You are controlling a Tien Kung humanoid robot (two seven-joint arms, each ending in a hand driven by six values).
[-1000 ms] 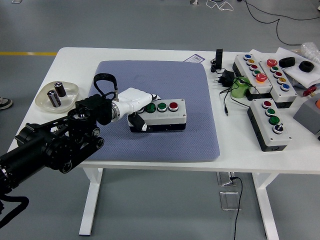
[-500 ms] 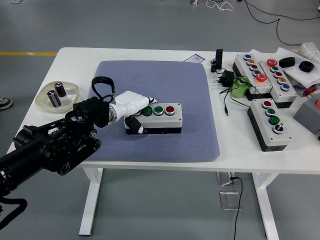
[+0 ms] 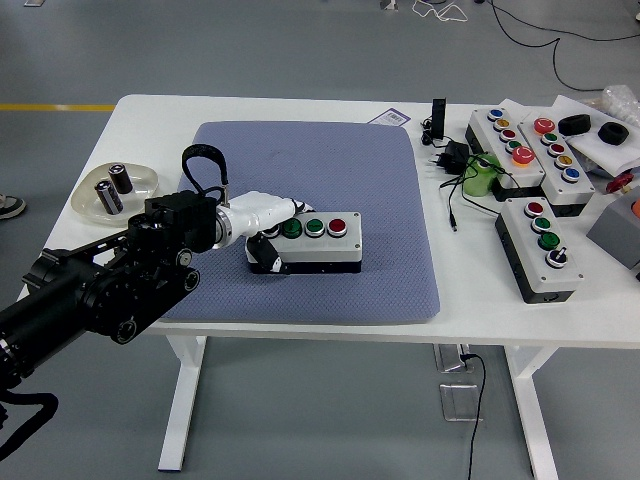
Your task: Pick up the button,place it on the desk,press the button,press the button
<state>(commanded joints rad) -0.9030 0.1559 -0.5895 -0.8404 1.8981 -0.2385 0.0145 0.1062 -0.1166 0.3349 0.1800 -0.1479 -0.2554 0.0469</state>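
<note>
A: On the blue mat (image 3: 330, 160) at the middle of the white table (image 3: 150, 120), a grey button box (image 3: 318, 241) lies flat, long side running left to right, near the mat's front half. Two green buttons (image 3: 303, 228) and a red button (image 3: 337, 226) sit in a row on its top.

B: And the robot's hand?

A: The left hand (image 3: 262, 222), white with dark fingers, comes in from the left on a black arm (image 3: 95, 290) and is around the box's left end. The palm lies over the top edge; a dark finger (image 3: 266, 256) curls down the front left corner. Whether it grips the box, and how tightly, cannot be told.

B: Is the box on the mat or lifted?

A: It looks to be resting on the mat, though the underside at the left end is hidden by the fingers.

B: What else is on the table?

A: A shallow dish (image 3: 115, 192) with two small cylinders stands at the left, well apart from the mat. At the right, off the mat, are three more button boxes (image 3: 540, 245), a green bottle (image 3: 483, 176), a black plug (image 3: 450, 155) and a cable (image 3: 452, 205). The right arm does not show.
</note>
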